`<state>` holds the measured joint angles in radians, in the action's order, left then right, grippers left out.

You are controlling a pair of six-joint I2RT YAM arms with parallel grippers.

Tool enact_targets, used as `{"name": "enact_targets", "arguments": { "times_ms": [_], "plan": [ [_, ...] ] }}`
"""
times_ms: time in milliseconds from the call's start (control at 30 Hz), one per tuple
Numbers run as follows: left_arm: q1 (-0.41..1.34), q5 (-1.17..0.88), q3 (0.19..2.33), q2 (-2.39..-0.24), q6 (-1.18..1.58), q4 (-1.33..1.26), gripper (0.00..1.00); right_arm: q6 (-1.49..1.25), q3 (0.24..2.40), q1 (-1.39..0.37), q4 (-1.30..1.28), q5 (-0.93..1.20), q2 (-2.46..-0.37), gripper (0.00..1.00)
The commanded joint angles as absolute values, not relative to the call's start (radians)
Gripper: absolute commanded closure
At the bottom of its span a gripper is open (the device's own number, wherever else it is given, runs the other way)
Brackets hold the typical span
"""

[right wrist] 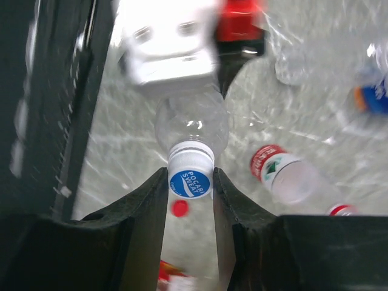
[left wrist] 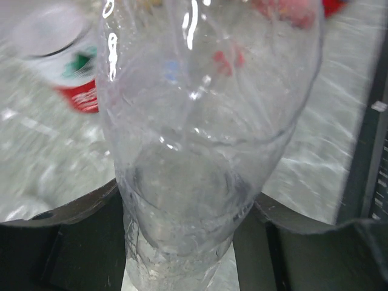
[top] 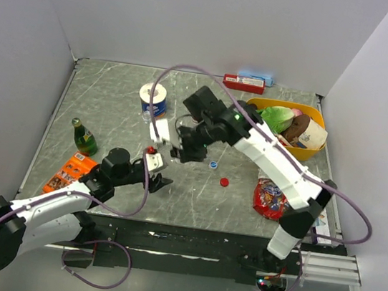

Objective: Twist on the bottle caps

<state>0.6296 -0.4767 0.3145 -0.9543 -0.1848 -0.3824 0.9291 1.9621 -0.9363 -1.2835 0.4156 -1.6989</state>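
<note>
Over tabletop (top: pixel 114 98) | grips clear plastic bottle (left wrist: pixel 206 121) in left hand (left wrist: pixel 187 203) | pinches blue-white round cap (right wrist: pixel 190 182) with right hand (right wrist: pixel 190 173) | leaves red plastic cap (top: pixel 223 181) loose

Grey marbled tabletop (top: pixel 107 97) (streaked with pale veins) between plain white walls (top: pixel 198 16), under even light.

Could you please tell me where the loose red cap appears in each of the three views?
Top external: red cap on the table, right of centre.
Left wrist: a red blur seen through the bottle, possibly it.
Right wrist: low, just below the blue cap.
Shared landmark: the bottle, in both wrist views.
</note>
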Motion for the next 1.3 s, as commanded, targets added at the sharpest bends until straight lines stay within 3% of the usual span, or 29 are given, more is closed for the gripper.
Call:
{"name": "enact_targets", "arguments": {
  "times_ms": [0,133,267,400,533,600,667,867,1000,1267],
  "plan": [
    [0.641,-0.243,0.393,-0.930,-0.041,-0.707,0.99,0.520,2.075,-0.856,-1.410,0.544,-1.847,0.82],
    [0.650,-0.135,0.402,-0.956,-0.032,-0.670,0.99,0.298,2.164,-0.801,-1.448,0.610,-1.948,0.82],
    [0.652,-0.086,0.396,-0.960,-0.018,-0.624,0.99,0.279,2.171,-0.818,-1.442,0.585,-1.954,0.79],
    [0.652,-0.106,0.394,-0.959,-0.008,-0.569,0.99,0.275,2.218,-0.815,-1.446,0.519,-1.937,0.54],
    [0.650,-0.173,0.399,-0.954,-0.008,-0.485,0.99,0.368,2.422,-0.782,-1.494,0.463,-1.904,0.36],
    [0.650,-0.221,0.391,-0.943,-0.015,-0.459,0.99,0.405,2.422,-0.759,-1.480,0.453,-1.835,0.29],
    [0.650,-0.296,0.382,-0.927,-0.041,-0.431,0.99,0.535,2.340,-0.758,-1.431,0.474,-1.719,0.29],
    [0.650,-0.540,0.365,-0.879,-0.202,-0.345,0.99,0.938,1.771,-0.810,-1.134,0.528,-1.383,0.29],
    [0.652,-0.637,0.394,-0.864,-0.336,-0.246,0.99,1.173,1.643,-0.891,-1.048,0.476,-1.299,0.29],
    [0.653,-0.739,0.469,-0.903,-0.506,-0.103,0.99,1.440,1.614,-0.975,-1.080,0.526,-1.307,0.31]
  ]
}}
